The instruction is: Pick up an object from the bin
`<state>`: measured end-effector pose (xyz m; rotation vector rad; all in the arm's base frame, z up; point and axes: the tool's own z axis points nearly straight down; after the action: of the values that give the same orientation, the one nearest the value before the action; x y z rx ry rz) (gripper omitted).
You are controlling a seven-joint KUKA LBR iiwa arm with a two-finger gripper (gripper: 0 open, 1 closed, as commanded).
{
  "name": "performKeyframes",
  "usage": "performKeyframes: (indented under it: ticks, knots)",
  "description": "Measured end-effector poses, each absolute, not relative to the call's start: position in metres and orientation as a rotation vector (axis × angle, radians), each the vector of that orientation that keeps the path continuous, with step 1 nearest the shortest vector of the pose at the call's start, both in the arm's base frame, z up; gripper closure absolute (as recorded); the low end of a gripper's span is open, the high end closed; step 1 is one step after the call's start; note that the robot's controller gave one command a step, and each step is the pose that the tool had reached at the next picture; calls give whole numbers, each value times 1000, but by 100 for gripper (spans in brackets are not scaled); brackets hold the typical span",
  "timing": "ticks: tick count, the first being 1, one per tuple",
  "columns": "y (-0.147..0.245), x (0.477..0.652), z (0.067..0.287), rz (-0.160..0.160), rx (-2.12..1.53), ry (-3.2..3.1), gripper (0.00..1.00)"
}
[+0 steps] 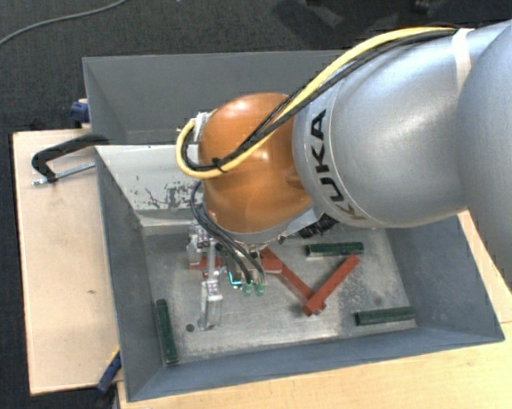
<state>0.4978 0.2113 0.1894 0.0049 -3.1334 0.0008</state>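
Grey bin (pixel 124 273) with sloped walls and a flat, speckled floor, mostly bare.

Left side: the left green bar (pixel 165 332) lies along the foot of the left wall, near the front corner. Open floor separates it from the gripper.

Left of centre: the gripper (pixel 211 305) hangs low over bare floor, tip close to or on the surface; contact cannot be confirmed. Whether it is released or clenched cannot be told, and nothing is seen grasped. A small red part shows just behind it, partly hidden; its nature is unclear.

Centre: the orange cover (pixel 244 165) and arm (pixel 409 123) overhang the rear half of the bin.

Right of centre: the red bars (pixel 315 285), two pieces meeting in a V, lie nearest the gripper, apart from it and clear of all walls. The rear green bar (pixel 334 248) lies just beyond them, under the arm's edge.

Right side: the right green bar (pixel 384 317) lies near the front wall, well apart from the gripper.
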Motion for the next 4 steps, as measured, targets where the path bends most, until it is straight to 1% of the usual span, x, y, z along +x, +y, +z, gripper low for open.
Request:
performKeyframes:
  ticks: [1, 2, 3, 4]
  knots:
    - [177, 537, 74, 0, -75, -3138, 0]
    - [138, 597, 71, -2, -148, -3148, 0]
    - [141, 594, 71, -5, -141, -3143, 100]
    - [131, 578, 219, -8, -189, -3150, 100]
